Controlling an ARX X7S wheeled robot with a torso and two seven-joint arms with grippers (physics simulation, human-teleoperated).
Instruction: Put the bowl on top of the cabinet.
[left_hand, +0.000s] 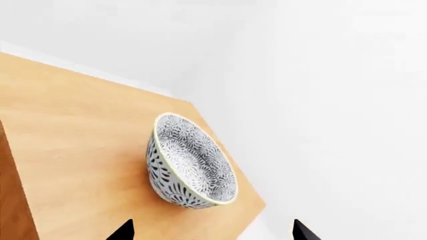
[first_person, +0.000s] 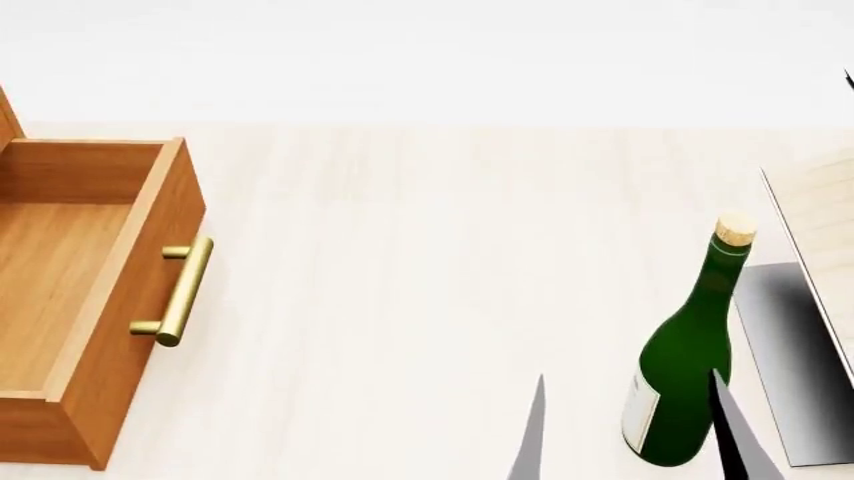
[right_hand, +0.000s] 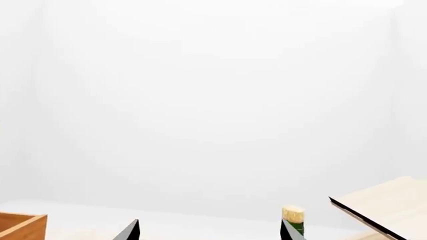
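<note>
We see the bowl (left_hand: 190, 161) sitting on the orange-brown top of the cabinet (left_hand: 80, 145) in the left wrist view, close to a corner of that surface. Our left pincer (left_hand: 212, 231) shows only two dark fingertips spread wide, clear of the bowl and holding nothing. In the head view our right pincer (first_person: 627, 430) is also spread wide and empty, low near the green bottle (first_person: 683, 385) on the pale bench (first_person: 427, 280), with the cabinet's drawer (first_person: 80, 290) pulled out. We judge the placement done. The risk is a careless retreat: a fingertip clipping the rim could nudge the bowl off that near corner.
</note>
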